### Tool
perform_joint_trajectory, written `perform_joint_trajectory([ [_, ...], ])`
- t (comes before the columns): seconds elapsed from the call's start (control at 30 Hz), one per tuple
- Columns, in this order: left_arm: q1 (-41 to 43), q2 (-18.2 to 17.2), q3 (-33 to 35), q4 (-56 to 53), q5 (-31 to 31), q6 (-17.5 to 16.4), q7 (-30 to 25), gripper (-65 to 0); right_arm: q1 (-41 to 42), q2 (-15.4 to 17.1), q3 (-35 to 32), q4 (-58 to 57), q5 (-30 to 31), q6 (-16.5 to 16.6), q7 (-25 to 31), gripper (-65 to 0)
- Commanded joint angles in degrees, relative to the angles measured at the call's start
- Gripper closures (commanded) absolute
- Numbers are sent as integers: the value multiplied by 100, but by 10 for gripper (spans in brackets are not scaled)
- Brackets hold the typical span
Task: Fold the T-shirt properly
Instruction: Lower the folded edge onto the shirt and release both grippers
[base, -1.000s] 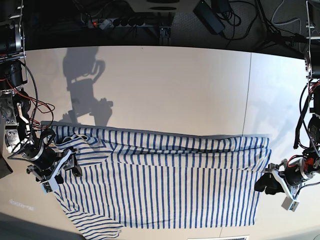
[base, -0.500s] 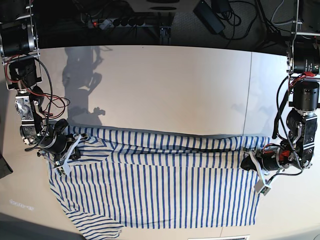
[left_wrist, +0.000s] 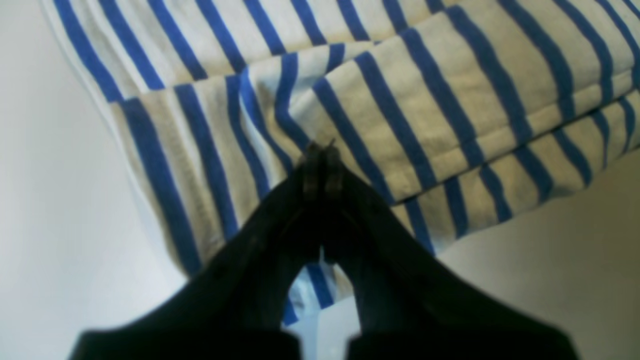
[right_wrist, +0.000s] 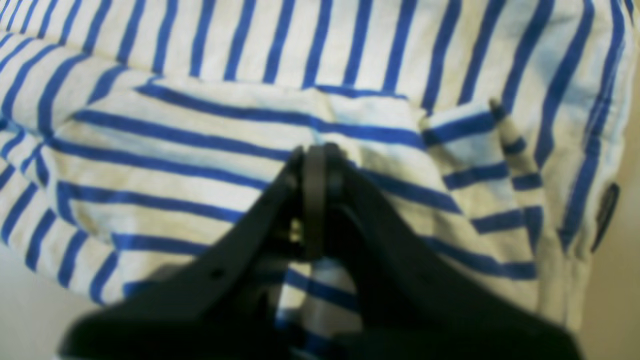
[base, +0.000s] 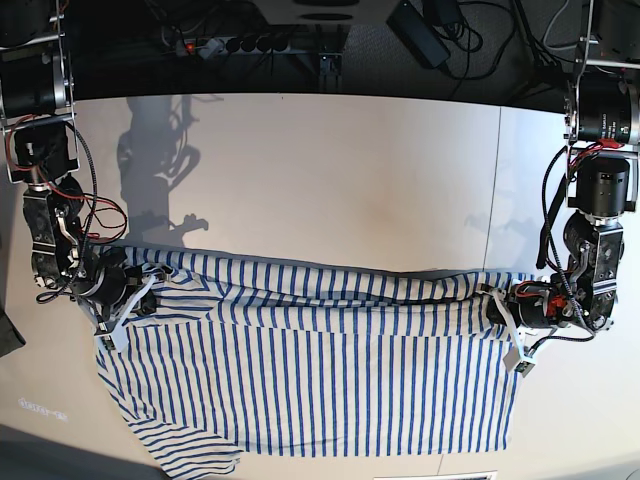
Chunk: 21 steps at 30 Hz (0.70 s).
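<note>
The shirt (base: 310, 370) lies spread across the near half of the white tabletop (base: 320, 180), its blue stripes running front to back over most of the body. Its far edge is folded over into a long band that stretches from one arm to the other. A sleeve (base: 190, 455) sticks out at the near corner on the base view's left.

The right tool (base: 128, 298) sits at the left end of that band in the base view. In the right wrist view its two black fingers (right_wrist: 315, 195) are pressed together with bunched striped cloth (right_wrist: 320, 125) pinched between them, so it is gripping the shirt. A small dark label (right_wrist: 604, 210) shows at the cloth's edge on that view's right.

The left tool (base: 497, 310) is at the opposite end of the band, on the base view's right. In the left wrist view its tips (left_wrist: 320, 170) meet on a fold of the layered hem (left_wrist: 450, 150), closed on the shirt too. Bare tabletop shows on both sides of the cloth there.
</note>
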Motion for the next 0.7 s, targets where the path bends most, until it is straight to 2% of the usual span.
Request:
perform_joint_trajectory([
  [0.0,-120,-63,-28,83,-76,-55,59,0,-52,122,9,103,-63,214,-319,0],
  [0.13,201,-109,-28,83,-114,-61,173,0,-623,286,168,702,-61,214,-348,0],
  [0.23,468,-146,-31,87,-190,-61,190,0,-1093,293,525,1176,-59,216,-380,0],
  [0.33,748,-256,-31,223,-713,-72,337,0,-1486,297,885,1582,79,234,-476,0],
  [0.37,874,-284,-31,343,-787,-162,369,0,-1615,299,1001,1694,149,232,-577,0],
  [0.5,1578,-433,-31,1075,-815,-173,426,0,-2135,297,1357,2105,350,234,-782,0],
  [0.67,2463,-555,-35,2041,-813,-166,437,0,-2597,352,1427,2538,345,234,-925,0],
])
